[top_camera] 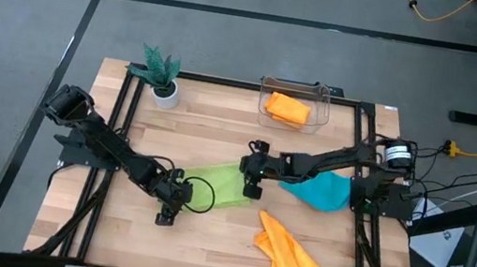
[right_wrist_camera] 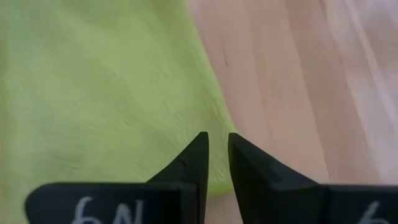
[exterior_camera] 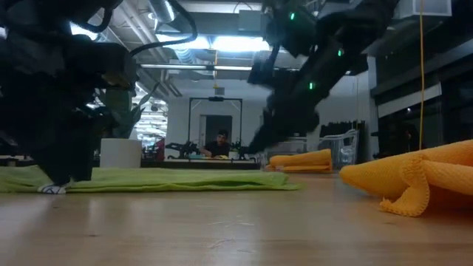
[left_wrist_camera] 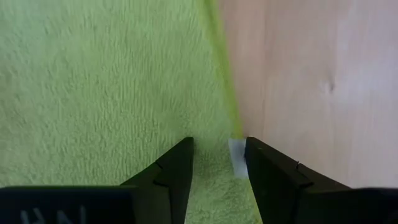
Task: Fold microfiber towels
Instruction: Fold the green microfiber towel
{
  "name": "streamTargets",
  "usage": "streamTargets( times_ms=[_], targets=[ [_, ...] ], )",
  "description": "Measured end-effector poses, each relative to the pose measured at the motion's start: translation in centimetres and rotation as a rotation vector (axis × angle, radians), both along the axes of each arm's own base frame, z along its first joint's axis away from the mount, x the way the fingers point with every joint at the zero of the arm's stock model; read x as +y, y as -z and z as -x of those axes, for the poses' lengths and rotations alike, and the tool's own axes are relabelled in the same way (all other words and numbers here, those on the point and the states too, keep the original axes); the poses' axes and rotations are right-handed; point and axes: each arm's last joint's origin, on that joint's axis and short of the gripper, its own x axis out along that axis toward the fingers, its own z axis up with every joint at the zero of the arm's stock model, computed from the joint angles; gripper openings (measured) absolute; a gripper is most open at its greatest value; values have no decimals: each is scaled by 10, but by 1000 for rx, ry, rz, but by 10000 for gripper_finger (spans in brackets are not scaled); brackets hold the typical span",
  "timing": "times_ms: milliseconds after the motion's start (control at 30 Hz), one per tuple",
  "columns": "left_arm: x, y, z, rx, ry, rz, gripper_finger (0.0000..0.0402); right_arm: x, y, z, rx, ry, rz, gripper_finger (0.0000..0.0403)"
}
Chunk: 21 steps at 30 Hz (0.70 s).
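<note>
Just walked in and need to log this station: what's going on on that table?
Two robot arms are working on the lime green towel, spread flat mid-table. The left gripper sits at its near-left corner, fingers parted over the edge and white tag. The right gripper is at the opposite end, fingers nearly closed at the edge. A teal towel and a crumpled orange towel wait nearby; another orange towel lies folded in the clear bin.

The right arm (top_camera: pixel 329 161) covers part of the blue towel (top_camera: pixel 322 193). The orange towel (exterior_camera: pixel 414 181) nearby is cut off at the picture's edge.
</note>
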Motion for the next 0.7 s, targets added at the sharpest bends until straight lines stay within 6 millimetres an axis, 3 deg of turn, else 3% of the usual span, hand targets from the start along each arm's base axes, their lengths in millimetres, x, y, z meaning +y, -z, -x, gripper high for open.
streamTargets(
  times_ms=[167,267,533,600,700],
  targets=[
    [-3,-21,-17,-69,25,0,141,7,-22,4,-66,-37,-93,64],
    [-3,-36,-24,-58,17,-6,141,15,-24,4,-77,-58,-156,64],
    [7,-76,-22,163,-18,-162,141,40,-22,3,-116,2,-287,64],
    [12,-77,-17,228,11,-202,141,47,-21,-1,-182,76,-294,64],
    [20,-65,-12,284,38,-196,141,59,-6,-5,-225,182,-259,64]
  ],
)
